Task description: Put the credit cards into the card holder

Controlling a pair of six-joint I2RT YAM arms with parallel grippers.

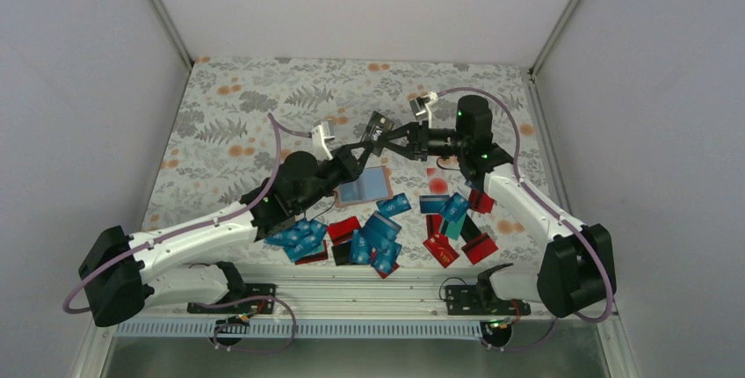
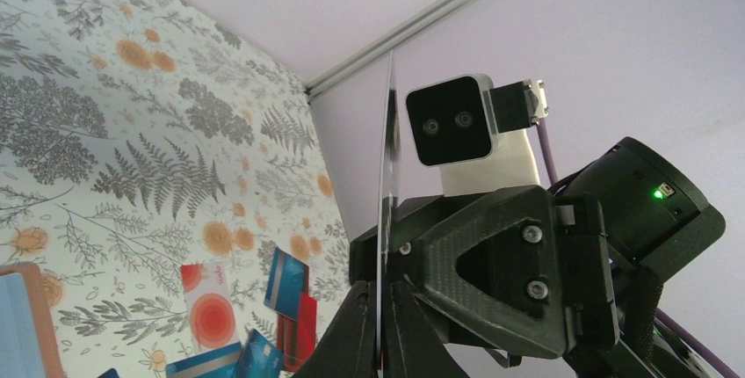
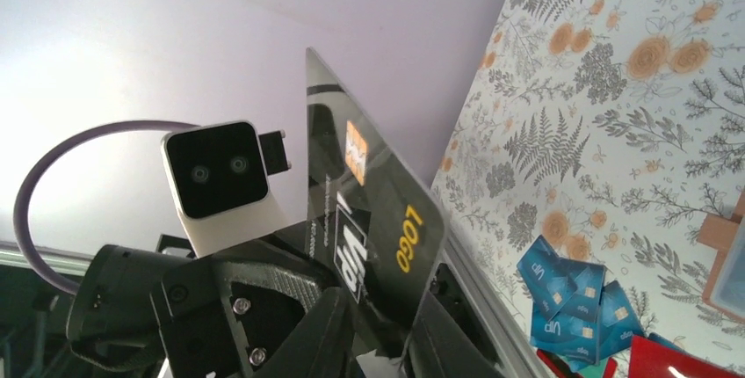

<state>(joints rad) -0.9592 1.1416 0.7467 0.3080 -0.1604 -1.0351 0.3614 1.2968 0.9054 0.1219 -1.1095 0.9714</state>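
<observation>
- Top external view shows you the black VIP card [image 1: 379, 127] lifted off the floral surface [image 1: 255, 101]. It sits between the two tools, with the left tool [image 1: 365, 143] reaching it from the left and the right tool [image 1: 393, 143] from the right, tips nearly meeting.
- Your left tool is clamped tight on the card's lower edge. In the left wrist view the card stands edge-on, a thin line rising from between its fingers [image 2: 351, 343].
- Your right tool has a finger close in on each face of the same card. Whether they press it, you cannot tell from these views.
- The card holder [image 1: 365, 185] lies flat on the surface just below both tools, apart from the lifted card, with a blue face showing on it.
- The other credit cards [image 1: 373, 237] lie scattered and overlapping nearer the bases: blue, teal and red.
- The left arm [image 1: 198, 236] stretches low and diagonally toward the centre. The right arm [image 1: 518, 198] rises from its base with the wrist turned leftward.
- Both wrist views cut the card holder off at the frame edge, and the card's print reads only from the right wrist.
</observation>
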